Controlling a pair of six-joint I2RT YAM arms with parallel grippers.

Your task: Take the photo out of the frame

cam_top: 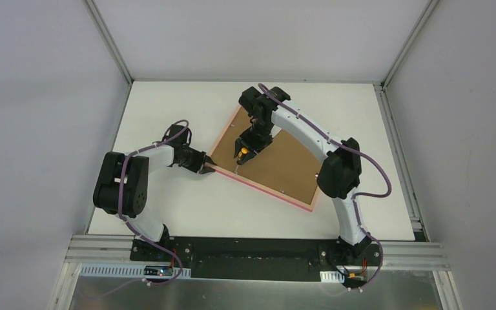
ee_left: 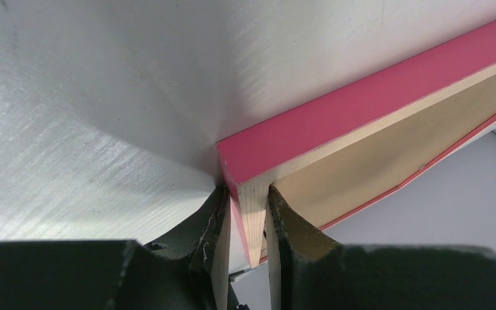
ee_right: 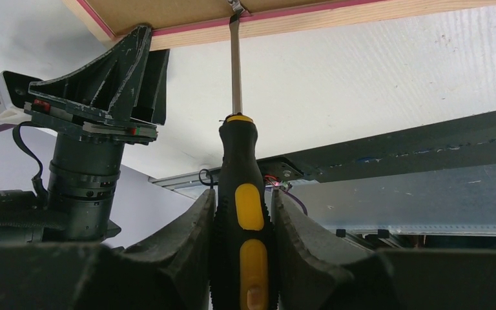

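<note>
The left gripper [cam_top: 201,166] is clamped on a corner of the frame [cam_top: 265,187], thin glossy pink wood lying back-up on the table [cam_top: 187,206] (the photo hidden under its matte brown board [cam_top: 274,161]). The right gripper [ee_right: 242,206] squeezes a rubbery black-and-yellow screwdriver [ee_right: 248,213], its flat steel tip at a metal tab [ee_right: 236,6]. The step looks like freeing the tabs, and the next move calls for gentle levering.

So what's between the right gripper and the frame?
A screwdriver, gripped by its handle, tip at the frame's metal tab; the right wrist view shows it.

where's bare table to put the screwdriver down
Bare table lies far left, between the frame and back wall; also the near strip between its pink edge and the arm bases. Crowded centre: left tool grips the frame's corner, right tool holds the screwdriver there.
</note>
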